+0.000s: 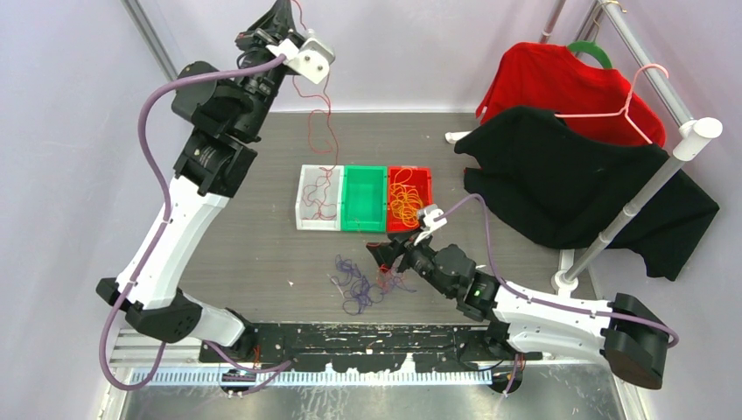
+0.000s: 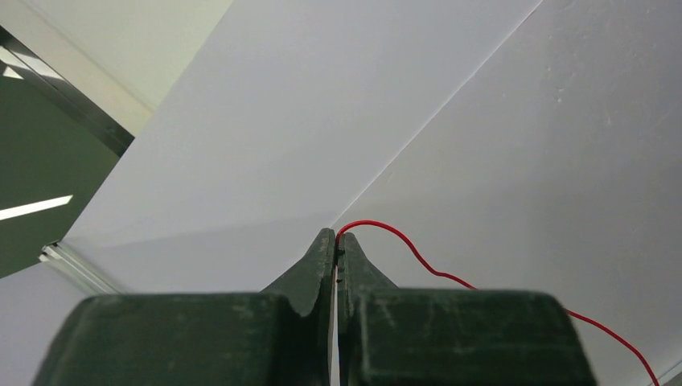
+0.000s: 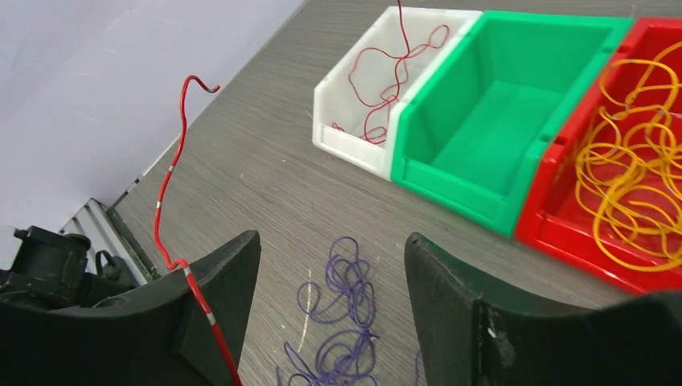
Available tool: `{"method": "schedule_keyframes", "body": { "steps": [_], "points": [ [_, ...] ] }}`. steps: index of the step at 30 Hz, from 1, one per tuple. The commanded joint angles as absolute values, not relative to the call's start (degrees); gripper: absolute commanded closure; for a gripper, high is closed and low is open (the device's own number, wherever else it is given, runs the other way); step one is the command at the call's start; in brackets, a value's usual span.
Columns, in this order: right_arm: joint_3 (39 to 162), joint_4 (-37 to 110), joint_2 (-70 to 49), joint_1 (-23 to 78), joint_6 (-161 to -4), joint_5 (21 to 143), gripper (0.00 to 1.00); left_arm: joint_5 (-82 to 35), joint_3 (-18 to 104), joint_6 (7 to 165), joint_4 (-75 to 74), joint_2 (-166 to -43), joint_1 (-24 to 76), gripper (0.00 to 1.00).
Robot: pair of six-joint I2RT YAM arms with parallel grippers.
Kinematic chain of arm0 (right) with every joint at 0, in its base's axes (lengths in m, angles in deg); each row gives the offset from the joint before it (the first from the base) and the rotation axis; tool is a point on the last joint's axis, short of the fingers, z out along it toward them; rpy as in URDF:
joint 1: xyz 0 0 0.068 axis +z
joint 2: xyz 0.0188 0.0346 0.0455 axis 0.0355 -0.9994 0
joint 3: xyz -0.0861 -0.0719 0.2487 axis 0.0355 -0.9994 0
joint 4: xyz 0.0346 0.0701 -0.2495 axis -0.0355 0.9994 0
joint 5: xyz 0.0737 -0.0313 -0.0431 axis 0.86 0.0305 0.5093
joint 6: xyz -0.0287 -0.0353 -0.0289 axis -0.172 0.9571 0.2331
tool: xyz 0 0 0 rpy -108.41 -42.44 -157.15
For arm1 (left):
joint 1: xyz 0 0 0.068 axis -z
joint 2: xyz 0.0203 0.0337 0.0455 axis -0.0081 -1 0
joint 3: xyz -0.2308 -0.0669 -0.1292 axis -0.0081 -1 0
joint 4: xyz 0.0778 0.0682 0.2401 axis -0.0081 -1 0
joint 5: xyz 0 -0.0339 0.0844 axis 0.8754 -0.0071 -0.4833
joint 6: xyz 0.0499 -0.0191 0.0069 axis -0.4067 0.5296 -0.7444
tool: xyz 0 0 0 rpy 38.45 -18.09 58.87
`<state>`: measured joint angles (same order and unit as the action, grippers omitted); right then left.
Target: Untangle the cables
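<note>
Up high, over the table's far left, the left pincer point(image 2: 335, 243) is pressed together on a thin red cable point(image 2: 371, 223). Wrist view: wire exits between the closed fingertips point(image 2: 320, 261) and curves off to the pincer's right. Top view: the cable drops well below the pincer into a white plastic open-top bin point(image 1: 300, 206), where its lower part lies in loose loops.

Right pincer point(image 3: 331, 261) sits low over the dark grey wood-grain table point(image 1: 254, 254), jaws spread wide, nothing between them. A second red strand with pale bands point(image 3: 171, 193) lies against the inner edge of the finger on the left of the wrist view, then rises to a free hooked end. Can't tell if it's snagged there or just resting.

Just ahead of and below that pincer, a dark purple-blue cable clump point(image 1: 354, 287) is loose on the table.

Beyond the right pincer, three bins touch side by side. The white one is furthest to its left and a green plastic bin point(image 1: 363, 197) is in the middle. A red plastic bin point(image 3: 555, 217) is ahead and to the right, holding a pile of orange-yellow cable loops point(image 1: 404, 203).

Off to the right pincer's right, well apart, a red garment point(image 1: 542, 79) and a black garment point(image 1: 560, 184) hang on a white tube rack point(image 1: 647, 191).
</note>
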<state>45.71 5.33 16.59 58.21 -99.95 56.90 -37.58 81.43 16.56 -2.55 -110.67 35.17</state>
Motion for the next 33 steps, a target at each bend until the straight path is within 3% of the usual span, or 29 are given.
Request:
{"method": "schedule_keyframes", "body": {
  "steps": [1, 25, 33],
  "points": [
    [43.82, 5.95, 21.46, 58.26, -101.36, 53.53, 0.30, -36.91, 82.61, 15.24, 2.62, -110.64, 35.39, 1.00],
    [41.10, 12.85, 28.89, 58.26, -103.11, 49.58, 0.34, -40.46, 53.35, 16.15, -3.68, -97.83, 35.11, 1.00],
    [40.77, 14.20, 29.35, 58.26, -104.17, 49.11, 0.34, -39.04, 53.34, 15.17, -0.52, -100.18, 28.36, 1.00]
  ]
}}
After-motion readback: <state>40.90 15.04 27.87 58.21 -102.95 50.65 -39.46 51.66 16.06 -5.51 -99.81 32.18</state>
